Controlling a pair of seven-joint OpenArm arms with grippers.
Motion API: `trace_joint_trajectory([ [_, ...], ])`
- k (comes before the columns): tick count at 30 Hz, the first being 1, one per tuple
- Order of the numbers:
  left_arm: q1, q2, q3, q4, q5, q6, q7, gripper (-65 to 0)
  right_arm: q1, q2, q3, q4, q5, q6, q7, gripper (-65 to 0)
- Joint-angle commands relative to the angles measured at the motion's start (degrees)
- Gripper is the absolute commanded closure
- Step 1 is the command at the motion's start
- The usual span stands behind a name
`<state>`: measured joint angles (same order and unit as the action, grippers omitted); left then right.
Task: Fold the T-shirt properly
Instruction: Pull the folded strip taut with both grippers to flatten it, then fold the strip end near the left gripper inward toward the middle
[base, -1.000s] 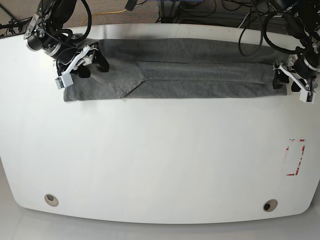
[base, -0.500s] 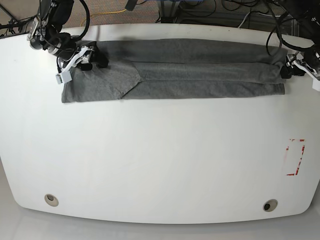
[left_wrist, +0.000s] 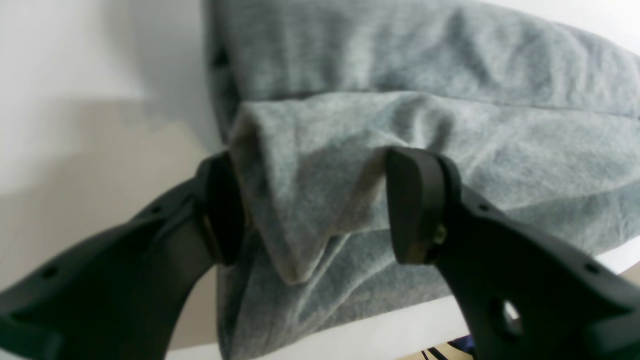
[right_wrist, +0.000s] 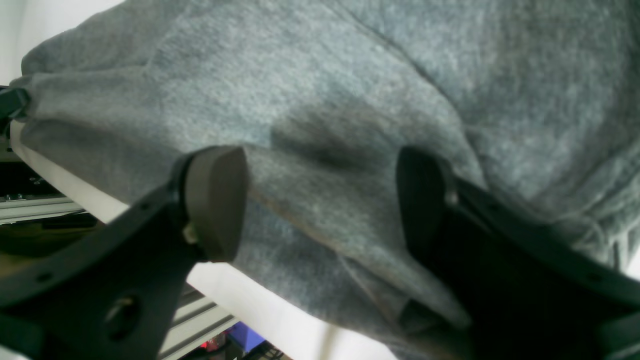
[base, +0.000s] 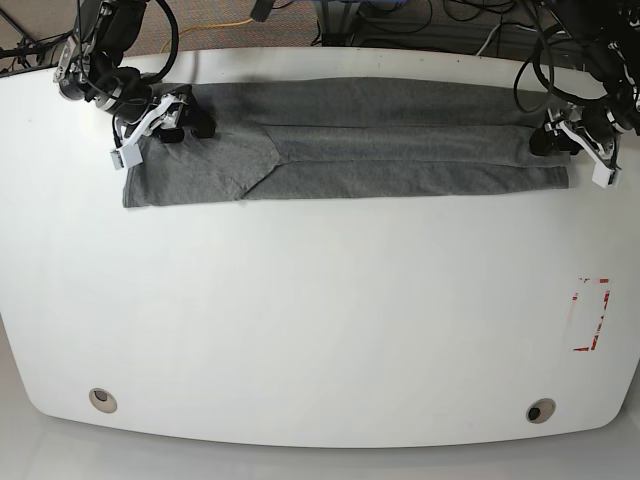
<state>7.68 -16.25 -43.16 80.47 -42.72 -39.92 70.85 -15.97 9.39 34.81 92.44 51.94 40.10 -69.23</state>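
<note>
The grey T-shirt (base: 400, 150) lies as a long folded strip along the table's far edge. My left gripper (base: 548, 138) is at the strip's right end. In the left wrist view it (left_wrist: 317, 207) is open, its jaws standing either side of a raised fold of the T-shirt (left_wrist: 400, 60). My right gripper (base: 188, 128) is at the strip's left end, near the sleeve. In the right wrist view it (right_wrist: 320, 200) is open wide, with the T-shirt (right_wrist: 325, 75) bulging between its fingers (right_wrist: 215, 200).
The white table (base: 320, 300) has a red-marked rectangle (base: 590, 315) near its right edge and two round holes (base: 102, 399) (base: 540, 411) near the front. Cables and frame parts lie behind the far edge.
My left gripper drew off the strip's right end toward the far right, then came back onto it. My right gripper shifted slightly down. The strip's left end slid a little left.
</note>
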Motion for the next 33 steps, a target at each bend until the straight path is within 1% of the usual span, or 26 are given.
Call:
trace_joint_trajectory([
  [1,-0.1,-0.8,-0.4,0.7,0.0,-0.1,-0.3,-31.7,0.2,0.7,0.1,0.7,-0.1,-0.1,-0.2,-44.4],
  [3,-0.1,-0.4,-0.5,0.7,0.0,-0.1,-0.3,-21.9,0.2,0.8,0.2,0.7,-0.1,-0.1,-0.2,-44.4],
  [5,-0.1,0.2,-0.6,1.1,0.0,-0.1,-0.3,-6.0,0.2,0.8,0.3,0.7,-0.1,-0.1,-0.2,-44.4],
  [6,-0.1,0.2,-0.6,1.2,-0.1,-0.1,-0.3,-2.5,0.2,0.8,0.3,0.7,-0.1,-0.1,-0.2,-44.4],
  [7,-0.1,0.3,-0.6,1.6,-0.3,-0.1,-0.3,-1.4,0.3,0.8,0.3,0.7,-0.1,-0.1,-0.2,-44.4],
  [9,0.2,0.4,-0.6,4.3,-0.4,-0.1,-0.2,-2.8,0.5,0.8,0.3,0.7,-0.1,-0.1,-0.2,-44.4],
  [12,2.4,1.0,-0.5,11.6,-0.5,-0.1,1.0,-3.1,0.5,0.8,0.3,0.7,-0.1,-0.1,-0.2,-44.4],
  [17,3.5,6.8,0.7,27.8,-0.1,-0.1,6.0,-3.3,0.5,0.8,0.4,0.7,-0.1,-0.1,-0.1,-44.4],
  [19,3.5,8.4,3.6,31.8,-0.4,-0.1,7.6,-3.3,0.5,0.8,0.4,0.7,-0.1,-0.1,-0.1,-44.4],
  [20,3.5,9.5,6.2,33.3,-0.5,-0.1,8.2,-3.3,0.5,0.7,0.4,0.7,-0.1,-0.1,-0.1,-44.4],
  [25,3.1,14.6,16.2,33.5,1.5,-0.1,8.3,-3.5,0.6,0.8,0.3,0.7,-0.1,-0.1,-0.1,-44.4],
  [28,1.3,18.2,23.3,33.2,5.8,-0.1,8.1,-3.6,0.6,0.8,0.3,0.7,-0.1,-0.1,-0.1,-44.4],
  [31,-0.5,20.7,29.6,31.9,10.6,-0.1,8.1,-3.6,0.9,0.8,0.3,0.8,-0.1,-0.1,-0.1,-44.4],
  [33,-0.9,22.0,32.1,31.7,13.0,-0.1,8.0,-3.6,0.7,0.8,0.3,1.2,-0.1,-0.1,-0.1,-44.4],
])
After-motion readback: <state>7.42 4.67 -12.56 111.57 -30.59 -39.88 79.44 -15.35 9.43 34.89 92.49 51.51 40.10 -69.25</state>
